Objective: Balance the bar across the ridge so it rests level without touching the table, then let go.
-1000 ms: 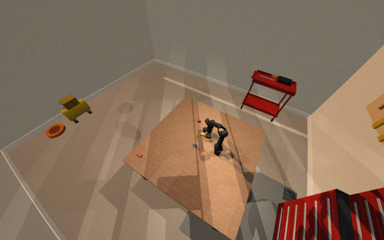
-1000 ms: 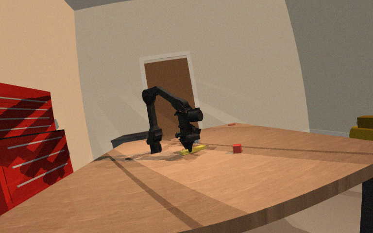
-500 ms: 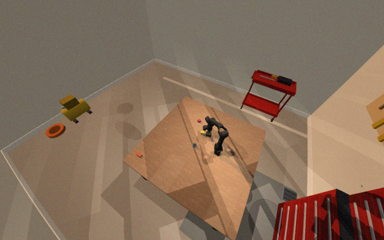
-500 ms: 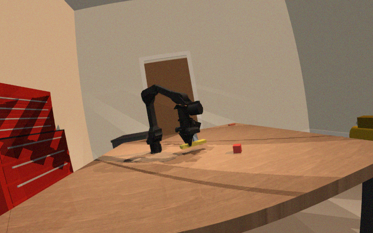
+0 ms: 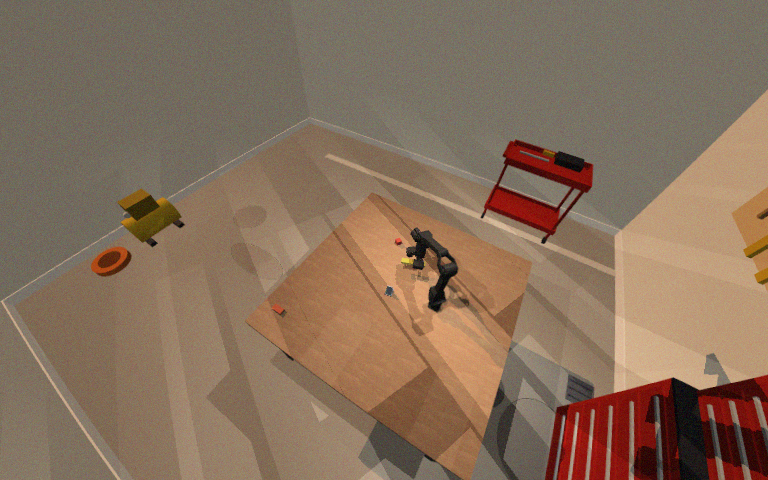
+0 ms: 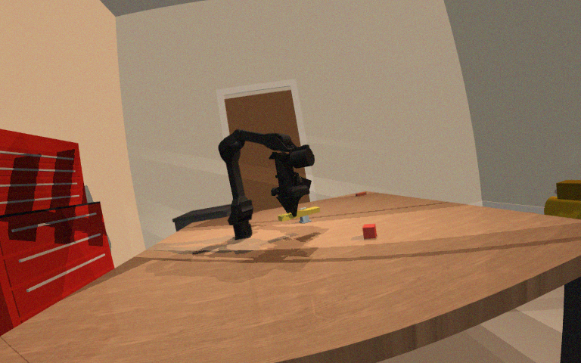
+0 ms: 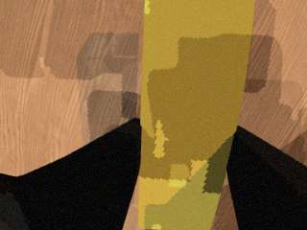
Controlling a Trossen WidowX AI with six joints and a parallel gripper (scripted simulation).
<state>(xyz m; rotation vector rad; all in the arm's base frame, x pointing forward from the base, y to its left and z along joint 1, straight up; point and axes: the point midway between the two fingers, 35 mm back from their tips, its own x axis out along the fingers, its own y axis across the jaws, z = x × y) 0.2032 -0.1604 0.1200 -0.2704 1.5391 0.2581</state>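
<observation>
Now, from left to right in the top view, the blue-grey ridge (image 5: pixel 389 290) (image 6: pixel 304 219) waits unloaded; the long yellow bar (image 5: pixel 406 261) (image 6: pixel 310 211) (image 7: pixel 201 72) hangs raised, gripped by the partly closed black gripper (image 5: pixel 417 264) (image 6: pixel 294 215) (image 7: pixel 186 133). Next, carrying should centre it above the ridge.

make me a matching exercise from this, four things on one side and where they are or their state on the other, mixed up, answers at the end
1. yellow bar
2. blue-grey ridge
3. red cube
4. gripper

A. standing on the table, nothing resting on it
B. shut on something
C. between the fingers
D. on the table, bright red

Pairs: 1-C, 2-A, 3-D, 4-B
</observation>
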